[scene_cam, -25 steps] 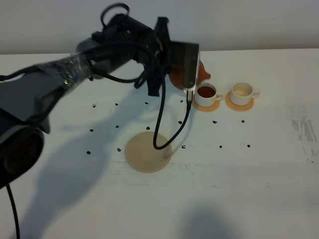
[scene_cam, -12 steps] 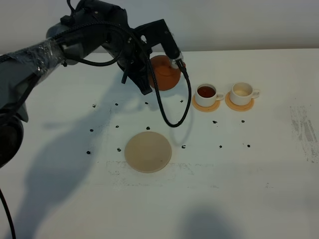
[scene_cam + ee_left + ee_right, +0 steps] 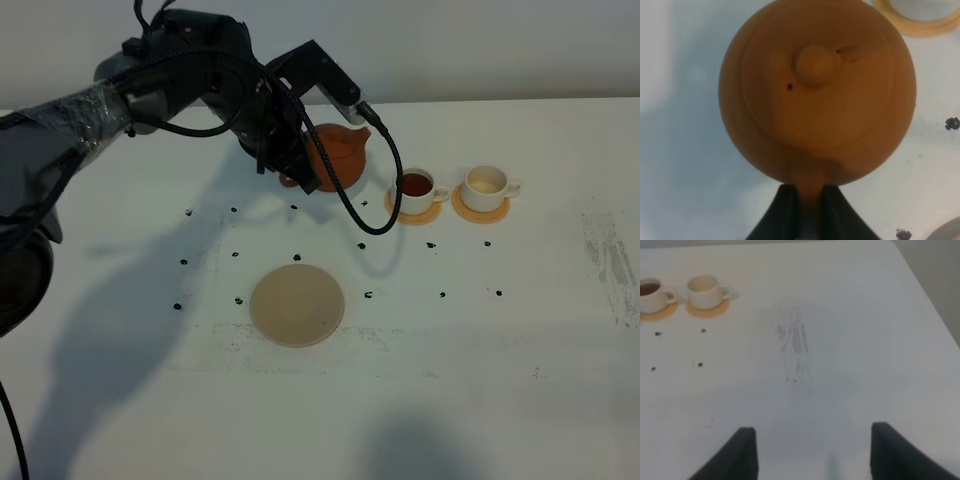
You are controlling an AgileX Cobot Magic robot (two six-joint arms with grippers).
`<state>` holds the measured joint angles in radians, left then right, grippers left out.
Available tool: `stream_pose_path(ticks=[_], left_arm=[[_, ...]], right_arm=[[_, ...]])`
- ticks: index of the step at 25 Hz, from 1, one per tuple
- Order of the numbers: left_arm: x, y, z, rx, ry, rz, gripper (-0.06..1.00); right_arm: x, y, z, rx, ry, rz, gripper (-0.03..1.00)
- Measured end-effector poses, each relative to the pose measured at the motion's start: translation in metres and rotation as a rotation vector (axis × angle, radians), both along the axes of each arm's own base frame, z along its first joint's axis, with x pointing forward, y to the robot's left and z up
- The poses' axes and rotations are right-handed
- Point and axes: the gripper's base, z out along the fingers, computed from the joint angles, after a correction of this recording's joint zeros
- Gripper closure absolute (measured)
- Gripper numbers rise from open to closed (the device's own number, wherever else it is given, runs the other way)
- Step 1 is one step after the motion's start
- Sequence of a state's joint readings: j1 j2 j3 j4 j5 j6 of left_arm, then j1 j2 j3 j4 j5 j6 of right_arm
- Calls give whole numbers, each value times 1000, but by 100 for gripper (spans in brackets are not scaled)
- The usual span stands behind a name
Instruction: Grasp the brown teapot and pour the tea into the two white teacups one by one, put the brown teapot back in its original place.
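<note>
The brown teapot hangs upright above the table, left of the cups, spout toward them. My left gripper is shut on its loop handle. In the left wrist view the teapot fills the frame and my gripper clamps the handle. The two white teacups stand on orange coasters: the left one holds dark tea, the right one shows a cream inside. Both show in the right wrist view, the tea-filled cup and the other. The tan coaster disc lies bare. My right gripper is open and empty.
Small black marks dot the table around the disc. A scuffed patch lies near the right edge. An orange coaster rim shows beyond the teapot. The left arm's black cable loops below the teapot.
The teapot was tipped over the left cup, then drew back to the left. It now sits level, a little lower and nearer the cups. The left cup holds tea.
</note>
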<state>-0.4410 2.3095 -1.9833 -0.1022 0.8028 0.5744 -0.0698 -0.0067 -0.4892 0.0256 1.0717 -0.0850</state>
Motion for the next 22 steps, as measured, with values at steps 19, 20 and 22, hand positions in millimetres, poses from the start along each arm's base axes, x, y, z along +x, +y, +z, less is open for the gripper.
stream_pose_path(ticks=[19, 20, 22], left_arm=[[-1, -2, -26, -12, 100, 57, 86], [-1, -2, -26, -12, 100, 57, 86], [-1, -2, -26, -12, 100, 57, 86]], right_arm=[[0, 0, 0, 0, 0, 0, 45], [0, 0, 0, 0, 0, 0, 45], [0, 0, 0, 0, 0, 0, 45]])
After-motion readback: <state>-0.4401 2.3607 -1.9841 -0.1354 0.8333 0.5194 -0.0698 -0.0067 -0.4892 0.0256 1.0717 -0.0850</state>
